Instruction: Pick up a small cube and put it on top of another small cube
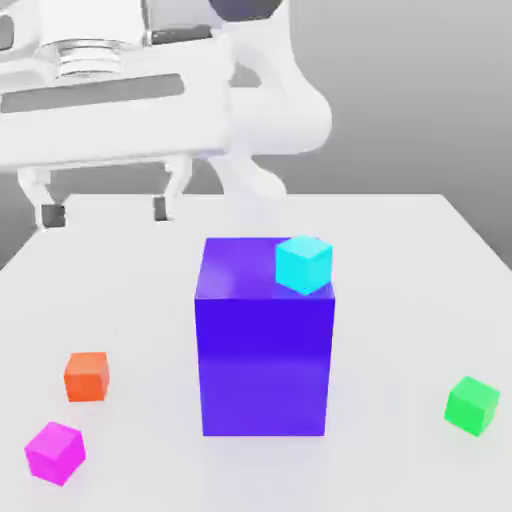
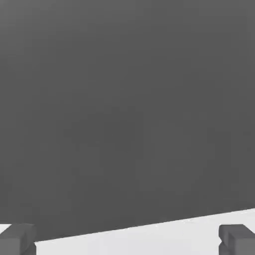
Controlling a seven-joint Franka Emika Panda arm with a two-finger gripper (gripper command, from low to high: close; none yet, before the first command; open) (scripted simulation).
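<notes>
White Table with Five Coloured Blocks and Raised Open Gripper

Item: one white, smooth table (image 1: pixel 390 300), its far edge toward the arm. Item: one tall, glossy blue-violet block (image 1: pixel 264 350), upright near the middle of the table. Item: one small, glossy cyan cube (image 1: pixel 304 264), at the block's top, toward the exterior view's right; whether it touches the block cannot be told. Item: one small, glossy magenta-pink cube (image 1: pixel 55 453), flat on the table near the corner at the exterior view's near left. Item: one small, plain orange cube (image 1: pixel 87 377), just beside the magenta-pink cube, apart from it and farther from the near edge. Item: one small, plain bright green cube (image 1: pixel 472 405), on the table toward the exterior view's right edge, well apart from the block. Item: one white robot arm (image 1: pixel 285 110) with two-finger gripper (image 1: pixel 108 212), raised high toward the table's near side at the exterior view's left; fingers spread wide, dark pads (image 1: pixel 53 215) apart, nothing between them.
</notes>
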